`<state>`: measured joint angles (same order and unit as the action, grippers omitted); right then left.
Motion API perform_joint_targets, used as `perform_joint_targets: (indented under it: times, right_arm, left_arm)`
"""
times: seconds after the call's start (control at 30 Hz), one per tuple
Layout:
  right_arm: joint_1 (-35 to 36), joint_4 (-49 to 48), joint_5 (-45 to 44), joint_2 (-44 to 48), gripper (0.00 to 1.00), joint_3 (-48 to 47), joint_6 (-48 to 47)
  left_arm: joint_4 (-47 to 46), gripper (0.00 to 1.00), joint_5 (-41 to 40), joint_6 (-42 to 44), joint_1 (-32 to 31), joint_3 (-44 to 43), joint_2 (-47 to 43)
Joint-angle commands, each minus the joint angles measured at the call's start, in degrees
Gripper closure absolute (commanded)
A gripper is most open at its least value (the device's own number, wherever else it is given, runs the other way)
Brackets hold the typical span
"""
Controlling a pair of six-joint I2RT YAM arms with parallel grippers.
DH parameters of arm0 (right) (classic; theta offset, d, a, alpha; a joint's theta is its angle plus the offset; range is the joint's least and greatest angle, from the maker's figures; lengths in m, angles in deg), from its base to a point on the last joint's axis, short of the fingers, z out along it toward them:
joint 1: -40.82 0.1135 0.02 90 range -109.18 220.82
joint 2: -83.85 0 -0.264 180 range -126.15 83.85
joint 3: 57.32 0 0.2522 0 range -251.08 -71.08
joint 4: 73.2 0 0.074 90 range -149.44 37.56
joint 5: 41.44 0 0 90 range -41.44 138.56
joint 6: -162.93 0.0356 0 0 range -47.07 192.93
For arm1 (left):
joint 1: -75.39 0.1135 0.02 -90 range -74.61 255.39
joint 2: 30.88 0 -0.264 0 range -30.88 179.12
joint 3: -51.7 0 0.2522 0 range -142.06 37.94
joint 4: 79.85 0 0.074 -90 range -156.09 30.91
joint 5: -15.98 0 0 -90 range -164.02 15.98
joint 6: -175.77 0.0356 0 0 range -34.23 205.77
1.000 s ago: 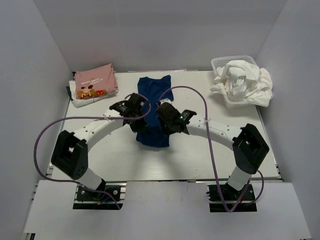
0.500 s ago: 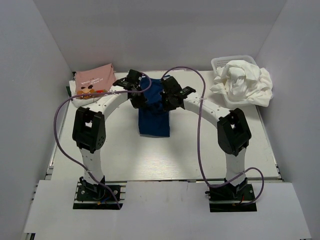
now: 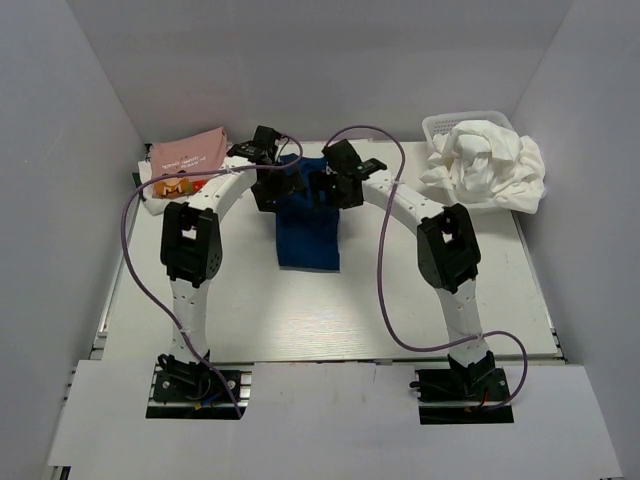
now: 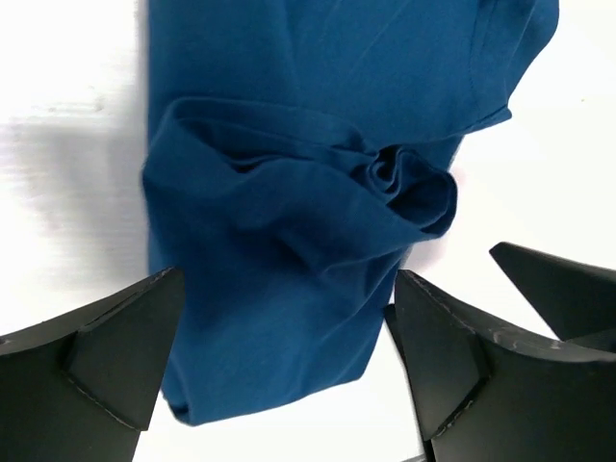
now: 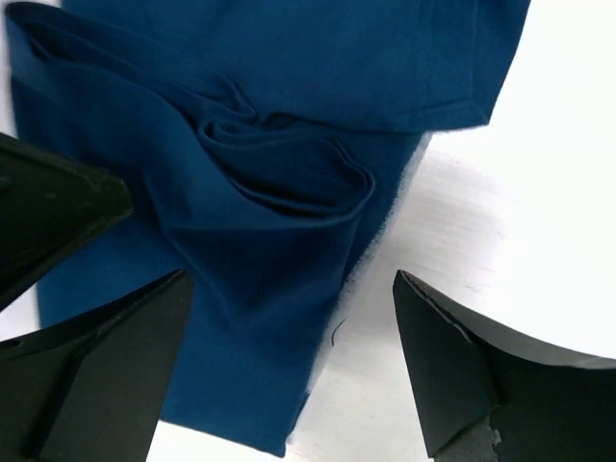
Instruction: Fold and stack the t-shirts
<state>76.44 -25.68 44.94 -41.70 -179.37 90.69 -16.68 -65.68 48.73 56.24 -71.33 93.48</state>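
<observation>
The navy t-shirt (image 3: pixel 308 238) lies folded over on the table's middle, its far end bunched into loose folds (image 4: pixel 385 183) (image 5: pixel 279 164). My left gripper (image 3: pixel 270 187) (image 4: pixel 284 351) hangs open just above the shirt's far left part, with cloth below the gap and nothing pinched. My right gripper (image 3: pixel 338 185) (image 5: pixel 284 366) is open over the far right edge, half above bare table. A pink printed t-shirt (image 3: pixel 188 155) tops a folded stack at the back left. White t-shirts (image 3: pixel 490 165) are heaped at the back right.
A white mesh basket (image 3: pixel 438 124) holds the white heap and stands at the table's back right corner. Purple cables (image 3: pixel 385 290) loop from both arms over the table (image 3: pixel 400 300). White walls close in the back and both sides.
Both grippers carried the navy shirt's near end to the far end, folding it over, and then opened and let the cloth go.
</observation>
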Motion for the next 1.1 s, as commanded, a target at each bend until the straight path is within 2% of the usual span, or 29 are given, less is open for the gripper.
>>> perform_joint_targets:
  times: [0.0, 0.17, 0.23, 0.27, 0.37, 0.5, 0.57, 0.7, 0.8, 0.9, 0.93, 1.0, 1.07]
  right_arm:
    - [0.07, 0.70, 5.00, 3.83, 0.10, -2.02, -0.01]
    - [1.03, -6.06, 14.50, 9.61, 0.10, 10.86, -0.97]
    - [1.56, -10.81, 17.13, 9.81, 0.10, 12.05, -0.62]
    - [1.56, -12.38, 17.33, 8.76, 0.10, 11.70, -0.19]
    - [2.00, -14.50, 18.20, 6.21, 0.10, 9.08, 0.61]
    - [1.31, -20.11, 18.74, 0.24, 0.10, 4.76, 7.44]
    - [0.95, -20.84, 18.82, -2.40, 0.10, 2.65, 10.09]
    - [0.07, -18.47, 12.61, -9.33, 0.10, -4.28, 13.26]
    - [-2.29, -14.43, 14.67, -11.11, 0.10, -9.20, 14.06]
    - [-1.96, -15.38, 12.94, -6.38, 0.10, -5.19, 10.81]
    - [-1.78, -16.08, 10.06, -3.23, 0.10, -0.65, 9.76]
    - [-1.87, -16.27, 9.07, 2.14, 0.10, 2.63, 9.40]
    - [-2.04, -16.97, 7.31, 9.79, 0.10, 11.06, 9.57]
  left_arm:
    - [3.41, 0.00, -0.60, 1.79, 0.61, -1.56, -5.34]
    - [5.69, 0.00, -2.80, 2.31, 1.76, 5.72, -12.81]
    - [5.70, 0.00, -3.94, 2.32, 2.36, 12.04, -17.90]
    - [5.70, 0.00, -5.16, 2.32, 2.37, 16.42, -19.57]
    - [6.22, 0.00, -5.17, 2.32, 3.60, 21.98, -24.85]
    - [5.52, 0.00, -1.67, 2.32, 4.12, 29.63, -27.50]
    - [4.82, 0.00, 0.18, 2.32, 4.13, 30.17, -28.02]
    - [4.21, 0.00, 1.33, 3.11, 4.13, 30.17, -28.03]
    - [3.07, 0.00, 2.65, 4.34, 4.13, 30.70, -28.03]
    - [1.84, 0.00, 3.35, 5.57, 4.13, 32.63, -28.55]
    - [0.27, 0.00, 4.13, 6.27, 4.13, 33.42, -28.55]
    - [-0.36, 0.00, 4.67, 6.27, 4.13, 34.74, -29.08]
    - [-2.20, 0.00, 5.28, 6.27, 4.13, 36.40, -29.08]
